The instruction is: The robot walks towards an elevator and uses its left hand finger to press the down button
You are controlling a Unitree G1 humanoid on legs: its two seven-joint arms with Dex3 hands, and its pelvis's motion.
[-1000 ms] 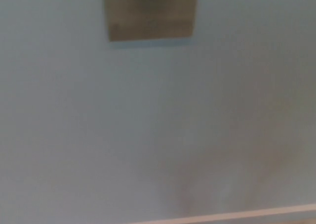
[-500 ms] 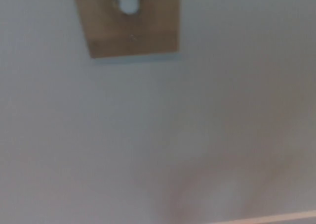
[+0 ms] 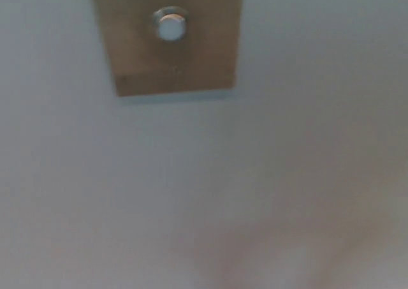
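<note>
A brass-coloured button plate (image 3: 169,59) is fixed to the pale wall at the top of the head view, left of centre. On it sits one round silver button (image 3: 171,25). The picture is blurred. Neither of my hands shows anywhere in the frame.
Pale grey wall (image 3: 204,187) fills the rest of the view. A faint pinkish reflection (image 3: 287,251) lies on it at the lower right.
The whole picture has shifted: the plate and button now sit lower in the frame, and the pink strip along the bottom edge has dropped out of view. The camera moved, not the things.
</note>
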